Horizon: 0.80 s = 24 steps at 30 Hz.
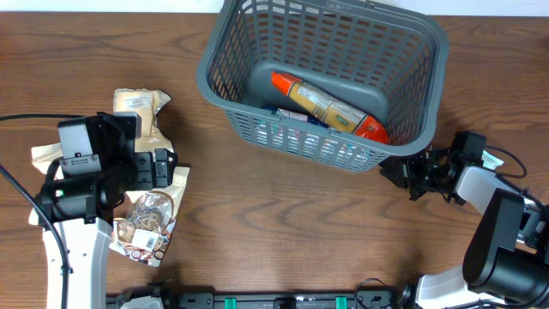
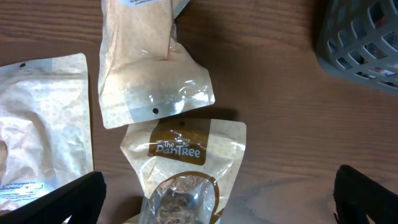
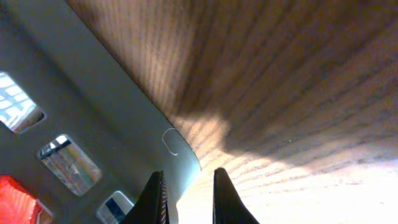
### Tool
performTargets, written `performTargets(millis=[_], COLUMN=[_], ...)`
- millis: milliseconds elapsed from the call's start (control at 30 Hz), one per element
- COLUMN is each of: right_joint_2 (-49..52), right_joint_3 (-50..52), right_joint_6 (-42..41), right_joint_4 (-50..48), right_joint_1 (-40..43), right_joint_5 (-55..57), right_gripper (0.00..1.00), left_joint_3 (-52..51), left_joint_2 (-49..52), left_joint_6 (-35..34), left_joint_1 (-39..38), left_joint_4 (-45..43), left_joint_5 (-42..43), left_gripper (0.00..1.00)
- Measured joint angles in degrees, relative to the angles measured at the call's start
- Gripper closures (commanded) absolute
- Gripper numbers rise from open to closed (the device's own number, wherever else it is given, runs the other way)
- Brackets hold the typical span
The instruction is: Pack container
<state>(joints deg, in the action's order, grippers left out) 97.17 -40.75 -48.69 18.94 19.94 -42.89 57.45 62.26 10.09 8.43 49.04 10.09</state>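
The right claw (image 3: 186,196) is closed at the lower corner edge of the container (image 1: 317,146), far across the table (image 1: 283,223). The left claw (image 2: 217,186) hangs spread wide over a snack packet (image 2: 183,168), gripping nothing.

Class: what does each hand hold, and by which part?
Right hand is closed at the basket's near-right corner and holds nothing; left hand is open and holds nothing.

Near the left edge of the brown wooden bench (image 1: 292,223), three snack pouches lie close together. A pale tan one (image 2: 146,74) is farthest back, and one labelled "The PanTree" with a clear window (image 2: 183,158) lies in front of it. A whitish one (image 2: 37,130) lies beside them. A black rail (image 1: 283,301) runs along the front edge.
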Motion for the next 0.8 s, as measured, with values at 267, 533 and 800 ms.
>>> performTargets(millis=[267,533,800], right_joint_2=[0.0,0.0,0.0], right_joint_3=[0.0,0.0,0.02], right_joint_6=[0.17,0.17,0.15], right_joint_4=[-3.17,-3.43,-4.33], right_joint_1=[0.0,0.02,0.11], right_joint_5=[-0.13,-0.79,-1.11], right_gripper=[0.99,0.99,0.99], left_joint_3=[0.0,0.0,0.0], left_joint_2=[0.0,0.0,0.0], left_joint_6=[0.0,-0.02,-0.02], left_joint_1=[0.0,0.0,0.0], left_joint_4=[0.0,-0.02,-0.02], left_joint_5=[0.0,0.0,0.0], left_gripper=[0.01,0.01,0.01])
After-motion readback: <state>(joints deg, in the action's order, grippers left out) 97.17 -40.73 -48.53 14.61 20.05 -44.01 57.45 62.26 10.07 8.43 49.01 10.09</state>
